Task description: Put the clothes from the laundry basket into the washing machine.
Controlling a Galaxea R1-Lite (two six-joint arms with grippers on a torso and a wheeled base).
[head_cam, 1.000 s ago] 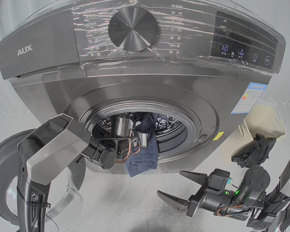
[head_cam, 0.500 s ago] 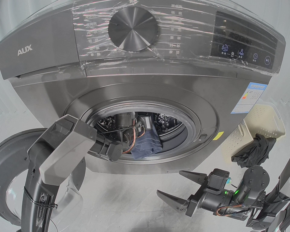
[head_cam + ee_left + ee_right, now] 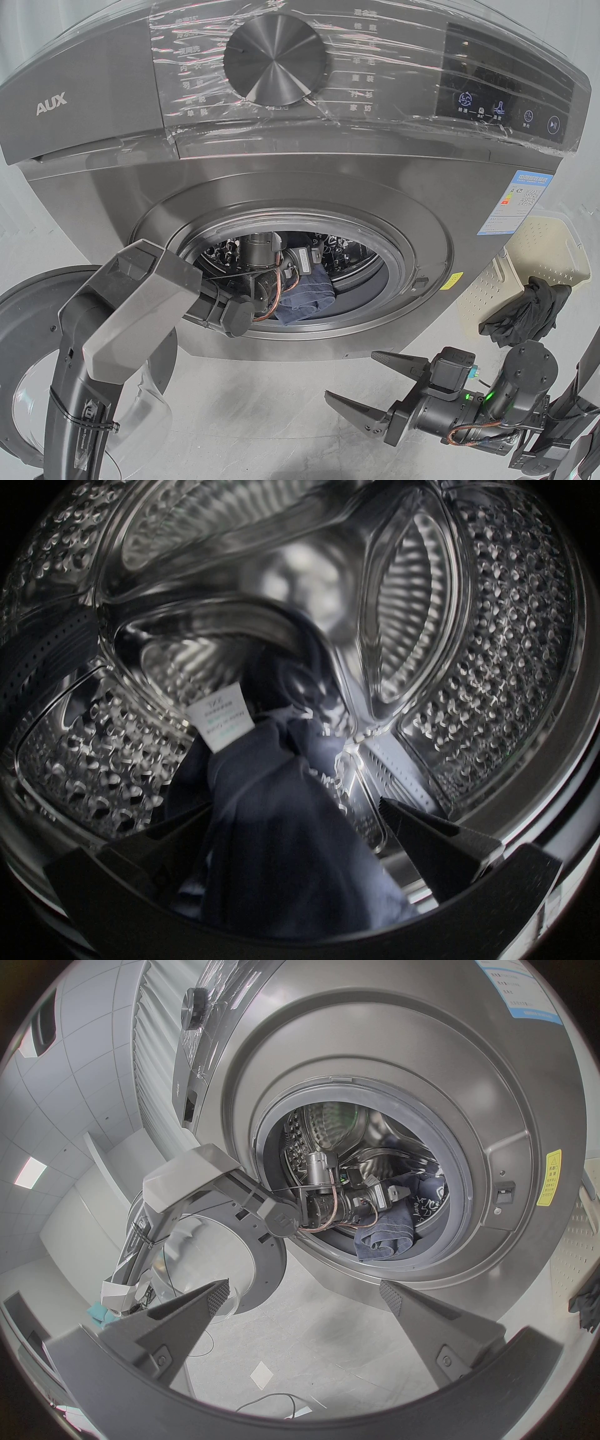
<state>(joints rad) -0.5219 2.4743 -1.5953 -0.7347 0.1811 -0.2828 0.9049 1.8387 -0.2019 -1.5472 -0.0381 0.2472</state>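
inside the drum (image 3: 500, 636), navy garment (image 3: 281, 842) loose between the left gripper's (image 3: 294, 805) wide-apart fingers (image 3: 437, 849)

Navy garment (image 3: 306, 301) lies in washing machine (image 3: 375, 181); black garment (image 3: 525, 315) drapes over laundry basket (image 3: 553, 247).

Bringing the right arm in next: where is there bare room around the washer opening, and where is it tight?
Free: the floor between the open door and the right gripper; the drum mouth's right half, between the left arm and the door seal. Crowded: the mouth's left half, where the left gripper and navy garment sit.
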